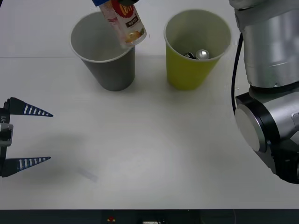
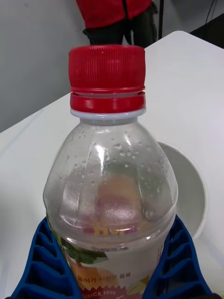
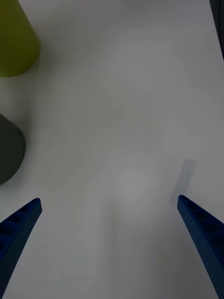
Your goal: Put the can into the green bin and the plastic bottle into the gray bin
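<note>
The plastic bottle (image 1: 124, 23), clear with a red cap (image 2: 107, 77) and an orange label, hangs tilted over the mouth of the gray bin (image 1: 105, 56). My right gripper (image 2: 112, 280) is shut on the bottle's body, its blue fingers (image 2: 44, 266) on either side. In the front view that gripper (image 1: 108, 3) sits at the top edge. The can (image 1: 202, 54) lies inside the green bin (image 1: 189, 70), its silver end showing. My left gripper (image 1: 28, 137) stands open near the table's left edge, holding nothing.
The two bins stand side by side at the back of the white table (image 1: 149, 154). The right arm's silver body (image 1: 271, 84) rises along the right side. The left wrist view shows the green bin (image 3: 14, 42) and gray bin (image 3: 9, 149) off to one side.
</note>
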Controlling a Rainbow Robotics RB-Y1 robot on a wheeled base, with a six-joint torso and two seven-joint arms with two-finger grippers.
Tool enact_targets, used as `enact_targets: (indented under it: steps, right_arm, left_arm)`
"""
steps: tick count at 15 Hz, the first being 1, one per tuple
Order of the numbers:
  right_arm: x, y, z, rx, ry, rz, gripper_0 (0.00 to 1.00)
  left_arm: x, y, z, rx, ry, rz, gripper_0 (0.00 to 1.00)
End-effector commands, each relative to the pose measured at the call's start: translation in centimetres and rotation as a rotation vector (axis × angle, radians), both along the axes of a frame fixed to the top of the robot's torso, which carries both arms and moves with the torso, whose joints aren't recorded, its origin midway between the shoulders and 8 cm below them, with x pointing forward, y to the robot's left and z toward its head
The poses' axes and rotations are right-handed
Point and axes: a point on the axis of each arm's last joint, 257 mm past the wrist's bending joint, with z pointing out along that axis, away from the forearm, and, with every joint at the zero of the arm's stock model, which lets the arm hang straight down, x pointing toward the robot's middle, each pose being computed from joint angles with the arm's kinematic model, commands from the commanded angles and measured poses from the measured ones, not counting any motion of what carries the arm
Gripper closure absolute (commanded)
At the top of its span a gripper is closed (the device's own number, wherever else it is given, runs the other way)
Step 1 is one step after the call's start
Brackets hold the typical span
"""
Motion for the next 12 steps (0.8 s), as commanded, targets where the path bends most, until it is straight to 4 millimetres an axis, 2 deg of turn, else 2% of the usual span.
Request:
enact_targets:
  steps: [1, 6, 9, 12]
  right_arm:
    - [2.1, 2.4, 0.9, 0.023, -0.025, -0.005, 1.0]
    - [4.3, 4.8, 0.5, 0.019, -0.048, -0.036, 1.0]
    - [6.1, 5.9, -0.9, -0.014, -0.046, -0.064, 1.0]
    - [7.6, 6.1, -2.2, -0.031, -0.03, -0.091, 1.0]
  left_arm:
    - [0.0, 0.0, 0.0, 0.0, 0.0, 0.0, 0.0]
    - [0.0, 0.0, 0.0, 0.0, 0.0, 0.0, 0.0]
    - [0.0, 0.0, 0.0, 0.0, 0.0, 0.0, 0.0]
    - [0.0, 0.0, 0.0, 0.0, 0.0, 0.0, 0.0]
